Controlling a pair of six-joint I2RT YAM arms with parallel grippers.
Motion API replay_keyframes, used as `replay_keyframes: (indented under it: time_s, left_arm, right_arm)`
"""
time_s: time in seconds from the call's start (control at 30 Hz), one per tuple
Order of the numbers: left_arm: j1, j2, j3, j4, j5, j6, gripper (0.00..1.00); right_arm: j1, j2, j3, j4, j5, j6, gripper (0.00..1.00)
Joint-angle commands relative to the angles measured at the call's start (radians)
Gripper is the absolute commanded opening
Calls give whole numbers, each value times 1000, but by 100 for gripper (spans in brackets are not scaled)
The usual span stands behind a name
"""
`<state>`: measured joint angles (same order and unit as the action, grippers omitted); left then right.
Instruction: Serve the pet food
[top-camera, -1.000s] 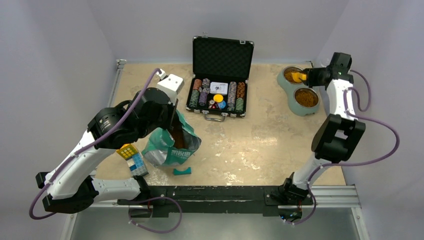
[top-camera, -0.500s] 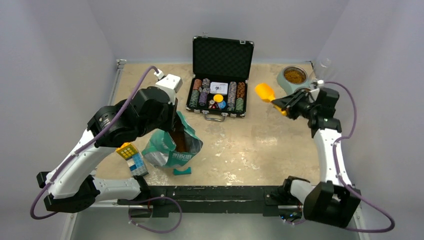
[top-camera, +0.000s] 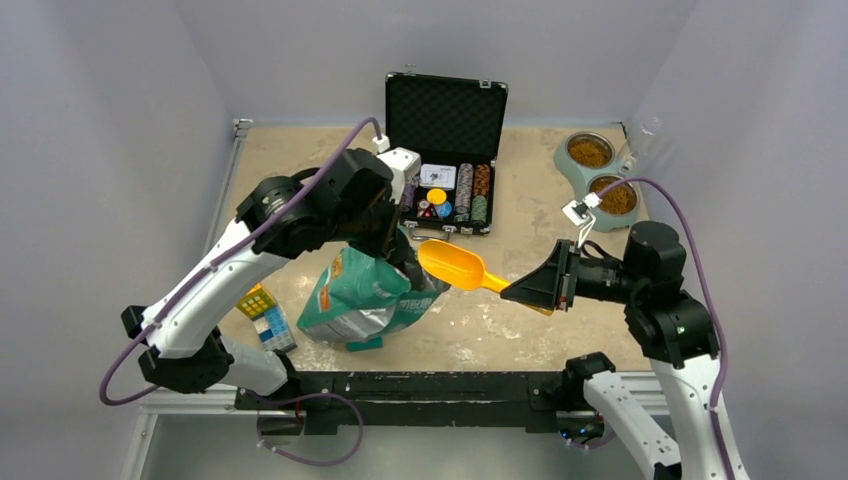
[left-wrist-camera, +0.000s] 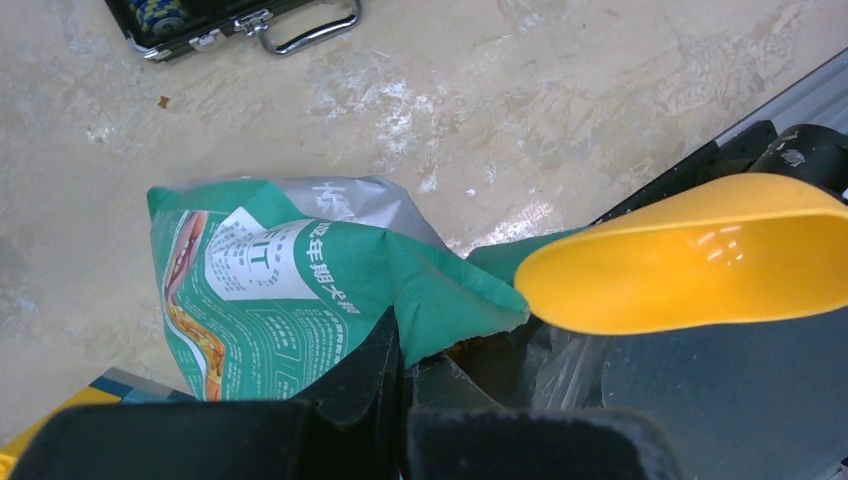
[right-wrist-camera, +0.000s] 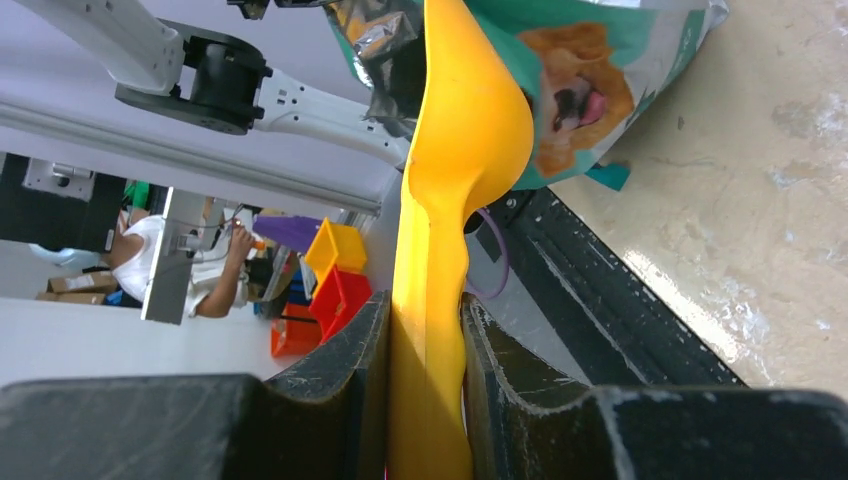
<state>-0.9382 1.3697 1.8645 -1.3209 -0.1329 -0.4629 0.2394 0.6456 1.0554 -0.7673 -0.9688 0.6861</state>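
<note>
While the left hand (top-camera: 388, 238) pinches open the crinkled teal-green foil bag (top-camera: 372, 298) on the tabletop (top-camera: 540, 230), the overhead view has the right hand (top-camera: 535, 287) clamped on a yellow plastic scoop (top-camera: 452, 266), seemingly empty, at the bag's mouth. Brown kibble (top-camera: 590, 152) fills the far green double bowl (top-camera: 566, 168). I'd judge another scoopful is starting: dip in next. Left wrist: Chinese print, no brand I can read. Right wrist: a golden dog pictured.

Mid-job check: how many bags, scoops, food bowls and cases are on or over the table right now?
teal-green pet food bag: 1
yellow plastic scoop: 1
steel food bowls: 2
open black poker chip case: 1
Total: 5
</note>
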Motion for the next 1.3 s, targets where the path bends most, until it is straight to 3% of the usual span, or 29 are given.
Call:
replay_keyframes:
  time_s: [0.0,0.47,0.6,0.87,1.1,1.27]
  left_arm:
    - [3,61,144,70,84,38,0]
    - [2,45,132,52,109,42,0]
    - [3,43,145,81,188,49,0]
    - [3,42,144,101,223,21,0]
    - [3,37,133,81,169,-1,0]
    - [3,42,130,86,166,-11,0]
  right_arm:
    - [40,-7,67,-95,-29,24,0]
    - [177,76,198,-206,48,3,0]
    - [263,208,280,-283,161,-7,0]
    - [458,478,464,-242,405,82,0]
    - [589,690,786,-602,785,-6,0]
    - [603,749,838,-680,846,-26,0]
